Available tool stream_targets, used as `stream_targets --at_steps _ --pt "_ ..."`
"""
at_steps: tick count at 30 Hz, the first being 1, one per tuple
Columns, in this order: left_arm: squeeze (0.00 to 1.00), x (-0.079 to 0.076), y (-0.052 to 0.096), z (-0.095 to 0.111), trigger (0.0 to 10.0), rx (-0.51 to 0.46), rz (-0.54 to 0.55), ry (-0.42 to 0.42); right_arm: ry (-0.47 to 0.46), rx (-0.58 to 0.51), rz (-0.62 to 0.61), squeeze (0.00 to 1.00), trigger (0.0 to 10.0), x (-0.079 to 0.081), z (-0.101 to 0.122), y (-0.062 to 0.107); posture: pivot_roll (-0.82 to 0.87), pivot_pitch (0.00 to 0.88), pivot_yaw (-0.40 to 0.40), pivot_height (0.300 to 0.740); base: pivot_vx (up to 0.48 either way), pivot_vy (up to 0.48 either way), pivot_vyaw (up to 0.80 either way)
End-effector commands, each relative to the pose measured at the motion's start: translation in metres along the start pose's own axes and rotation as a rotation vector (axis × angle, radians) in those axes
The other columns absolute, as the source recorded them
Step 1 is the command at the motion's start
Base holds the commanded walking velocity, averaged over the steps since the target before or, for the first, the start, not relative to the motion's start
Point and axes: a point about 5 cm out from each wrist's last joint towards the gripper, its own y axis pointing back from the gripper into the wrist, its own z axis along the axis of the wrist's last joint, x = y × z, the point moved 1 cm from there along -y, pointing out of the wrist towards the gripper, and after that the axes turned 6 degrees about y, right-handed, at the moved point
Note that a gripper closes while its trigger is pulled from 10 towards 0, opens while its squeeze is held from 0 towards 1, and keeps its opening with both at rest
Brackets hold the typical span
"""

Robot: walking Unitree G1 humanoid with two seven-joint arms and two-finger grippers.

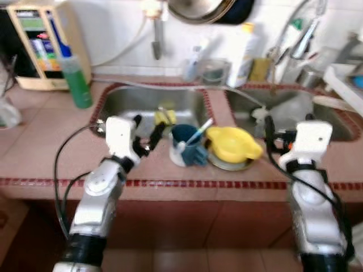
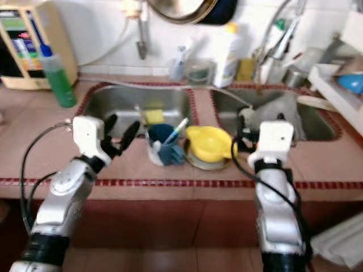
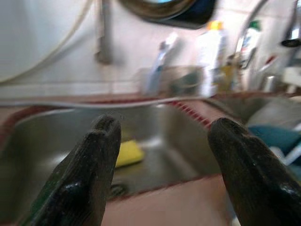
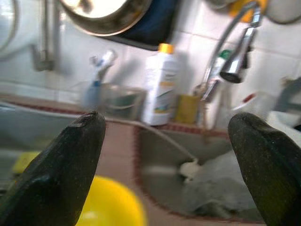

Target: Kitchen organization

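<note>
A dark blue cup [image 1: 187, 144] holding a white-handled utensil stands on the tiled counter in front of the left of two steel sinks. Beside it a yellow bowl [image 1: 232, 143] lies upside down on a plate. My left gripper [image 1: 148, 133] hovers open just left of the cup, over the edge of the left sink [image 1: 122, 102]. In the left wrist view its fingers [image 3: 107, 136] frame a yellow sponge [image 3: 128, 153] on the sink floor. My right gripper [image 1: 288, 127] is open to the right of the yellow bowl, at the rim of the right sink [image 1: 334, 122]; the bowl [image 4: 110, 202] shows low between its fingers.
A green bottle [image 1: 76, 76] and a beige appliance [image 1: 39, 45] stand at the back left. A white bottle [image 4: 160, 89], a clear container and a faucet [image 4: 235, 56] line the back wall. A white rack [image 1: 346, 85] sits at the far right. A pan hangs overhead.
</note>
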Motion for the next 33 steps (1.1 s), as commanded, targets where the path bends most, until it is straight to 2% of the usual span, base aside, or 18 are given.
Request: stream_targets --at_steps 1,11,14,18,23,25,29,33 --pt "0.0 -0.005 -0.004 -0.002 10.0 0.024 -0.008 0.019 0.004 -0.008 -0.009 0.0 10.0 -0.005 0.002 0.0 -0.06 0.0 0.01 0.74 0.0 0.0 0.0" --pt "0.0 -0.014 -0.012 -0.001 10.0 0.092 -0.077 0.042 0.02 -0.026 0.032 0.0 10.0 -0.008 0.005 0.002 -0.07 0.0 0.014 0.74 0.0 0.0 0.0" --pt "0.0 -0.018 -0.016 -0.001 10.0 0.118 -0.095 0.042 -0.034 -0.032 0.097 0.0 10.0 -0.005 0.006 0.006 -0.07 0.0 0.015 0.74 0.0 0.0 0.0" --pt "0.0 -0.022 -0.02 0.001 10.0 0.126 -0.122 0.026 -0.059 -0.055 0.208 0.0 10.0 0.001 0.012 0.011 -0.07 0.0 0.02 0.74 0.0 0.0 0.0" --pt "0.0 -0.025 -0.022 0.004 10.0 0.137 -0.138 0.047 -0.108 -0.071 0.434 0.0 10.0 0.018 0.019 0.028 -0.08 0.0 0.026 0.74 0.0 0.0 0.0" --pt "0.0 -0.025 -0.022 0.004 10.0 0.14 -0.142 0.051 -0.119 -0.069 0.489 0.0 10.0 0.023 0.021 0.034 -0.08 0.0 0.026 0.74 0.0 0.0 0.0" --pt "0.0 -0.026 -0.022 0.006 10.0 0.142 -0.149 0.063 -0.134 -0.045 0.563 0.0 10.0 0.029 0.02 0.042 -0.08 0.0 0.027 0.74 0.0 0.0 0.0" --pt "0.0 -0.029 -0.024 0.009 10.0 0.146 -0.161 0.076 -0.136 -0.042 0.579 0.0 10.0 0.03 0.021 0.043 -0.08 0.0 0.027 0.74 0.0 0.0 0.0"
